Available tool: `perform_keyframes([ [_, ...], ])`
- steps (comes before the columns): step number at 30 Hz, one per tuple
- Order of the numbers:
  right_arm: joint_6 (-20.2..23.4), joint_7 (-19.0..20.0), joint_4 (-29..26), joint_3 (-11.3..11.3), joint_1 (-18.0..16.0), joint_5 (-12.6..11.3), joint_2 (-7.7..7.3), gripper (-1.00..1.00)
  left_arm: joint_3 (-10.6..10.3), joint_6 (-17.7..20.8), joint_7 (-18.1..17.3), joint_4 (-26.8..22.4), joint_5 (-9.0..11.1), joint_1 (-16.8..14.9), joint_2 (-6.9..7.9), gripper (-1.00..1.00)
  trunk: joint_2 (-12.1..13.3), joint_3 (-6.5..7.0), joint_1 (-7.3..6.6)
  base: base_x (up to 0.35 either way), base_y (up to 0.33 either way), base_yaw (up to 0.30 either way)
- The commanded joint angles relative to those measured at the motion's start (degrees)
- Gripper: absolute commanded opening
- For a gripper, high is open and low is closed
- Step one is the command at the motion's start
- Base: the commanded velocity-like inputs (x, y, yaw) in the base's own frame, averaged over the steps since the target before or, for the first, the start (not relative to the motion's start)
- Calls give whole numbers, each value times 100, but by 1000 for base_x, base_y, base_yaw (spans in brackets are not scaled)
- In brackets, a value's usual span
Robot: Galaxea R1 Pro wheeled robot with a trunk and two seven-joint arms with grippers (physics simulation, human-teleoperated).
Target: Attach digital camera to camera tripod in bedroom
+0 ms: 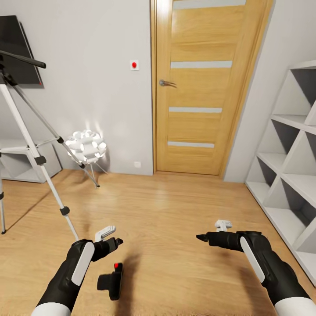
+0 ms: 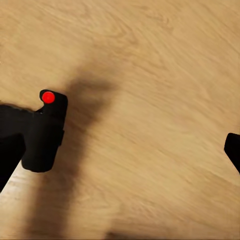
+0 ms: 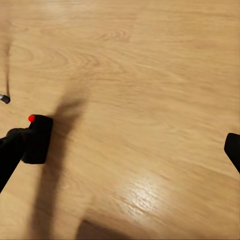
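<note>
The digital camera (image 1: 111, 281) lies on the wood floor (image 1: 166, 219), just below the left tool (image 1: 115, 242). Both the left tool and the right tool (image 1: 202, 238) are open and empty. The camera tripod (image 1: 30, 145) stands at the left, partly cut off. Grey shelf (image 1: 289, 166) compartments look empty.

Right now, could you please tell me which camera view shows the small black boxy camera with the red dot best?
The left wrist view: the small black boxy camera is largest there, lying on the light wood floor, red dot plain. The head view shows it small, below the left gripper. The right wrist view shows it smaller, partly hidden behind a finger.
</note>
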Motion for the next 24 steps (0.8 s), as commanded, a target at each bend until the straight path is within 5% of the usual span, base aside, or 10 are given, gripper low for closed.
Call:
perform_keyframes([
  [1,26,-5,-4,9,-3,-22,-5,100,13,25,46,-7,62,-3,-5,100,-4,-28,1,0,0,0],
  [13,68,21,-12,22,-3,-40,-11,100,13,22,46,-5,61,-1,-5,100,-20,-294,32,0,0,0],
  [24,32,2036,-96,23,-78,36,-200,100,13,21,46,-5,61,-2,-5,100,-35,-538,60,0,0,0],
])
